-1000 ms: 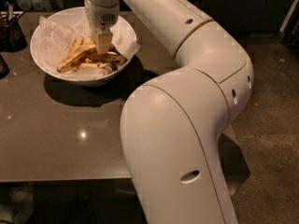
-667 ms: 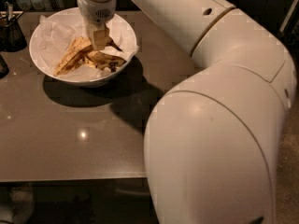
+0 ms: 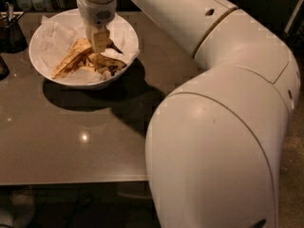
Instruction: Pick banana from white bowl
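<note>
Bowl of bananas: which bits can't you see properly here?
- Camera view: the gripper hangs in the white bowl, hiding part of its far rim and the banana's top end. Whether they touch cannot be told.
- Shorter bananas: they overlap under the gripper, so their number is unclear.
- Dark container: cut off by the left edge.
- Table: the right part is hidden by the arm.

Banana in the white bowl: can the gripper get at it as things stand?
Probably yes. The gripper hangs inside the white bowl at the upper end of the banana; nothing covers it, though shorter bananas crowd alongside.
</note>
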Robot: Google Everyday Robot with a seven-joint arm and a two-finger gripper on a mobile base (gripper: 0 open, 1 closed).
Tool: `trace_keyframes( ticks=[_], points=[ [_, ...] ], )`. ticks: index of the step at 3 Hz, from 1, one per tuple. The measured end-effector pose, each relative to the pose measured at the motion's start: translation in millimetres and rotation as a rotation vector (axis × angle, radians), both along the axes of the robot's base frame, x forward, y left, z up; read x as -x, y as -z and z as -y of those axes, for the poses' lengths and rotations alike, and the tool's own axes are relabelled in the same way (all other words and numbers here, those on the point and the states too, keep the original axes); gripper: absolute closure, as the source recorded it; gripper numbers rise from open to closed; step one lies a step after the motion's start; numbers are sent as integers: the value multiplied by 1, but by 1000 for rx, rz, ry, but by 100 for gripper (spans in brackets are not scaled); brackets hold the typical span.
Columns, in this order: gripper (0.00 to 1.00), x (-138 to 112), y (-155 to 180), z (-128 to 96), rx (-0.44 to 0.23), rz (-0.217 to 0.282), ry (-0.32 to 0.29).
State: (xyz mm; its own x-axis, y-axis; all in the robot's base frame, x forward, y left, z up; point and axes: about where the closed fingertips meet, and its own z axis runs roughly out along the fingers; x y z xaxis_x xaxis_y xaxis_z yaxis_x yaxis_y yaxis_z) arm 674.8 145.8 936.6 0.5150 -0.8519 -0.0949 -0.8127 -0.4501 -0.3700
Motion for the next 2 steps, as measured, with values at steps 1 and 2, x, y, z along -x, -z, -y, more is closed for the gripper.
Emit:
trace_keyframes(
  ticks=[1,2],
  points=[
    [100,16,-12,4,-18,14,10],
    [100,29,-26,4,-44,32,-2]
  ],
)
